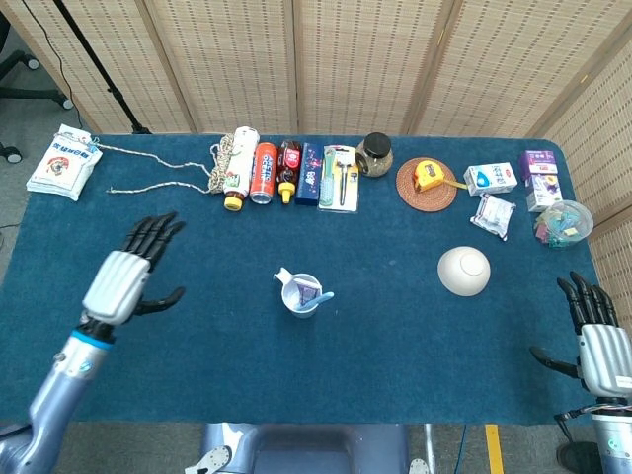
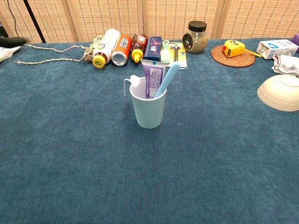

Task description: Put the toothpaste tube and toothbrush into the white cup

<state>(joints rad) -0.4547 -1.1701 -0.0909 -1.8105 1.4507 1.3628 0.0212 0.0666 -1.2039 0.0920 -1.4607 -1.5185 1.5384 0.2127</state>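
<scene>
Head view: white cup point(image 1: 301, 298) mid-table, toothpaste tube point(image 2: 152, 79) and toothbrush point(image 2: 167, 80) standing inside. Left hand point(image 1: 128, 272) well apart to its left, fingers spread, holding nothing. Right hand point(image 1: 595, 341) at near right edge, fingers spread, empty.

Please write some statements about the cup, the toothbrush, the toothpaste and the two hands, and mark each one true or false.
1. The light blue toothbrush stands inside the white plastic cup. True.
2. The purple toothpaste tube lies flat on the blue tablecloth. False: it stands in the cup.
3. The left hand holds the cup. False: it is open, well apart from it.
4. The right hand holds nothing. True.
5. The cream bowl lies upside down. True.
</scene>
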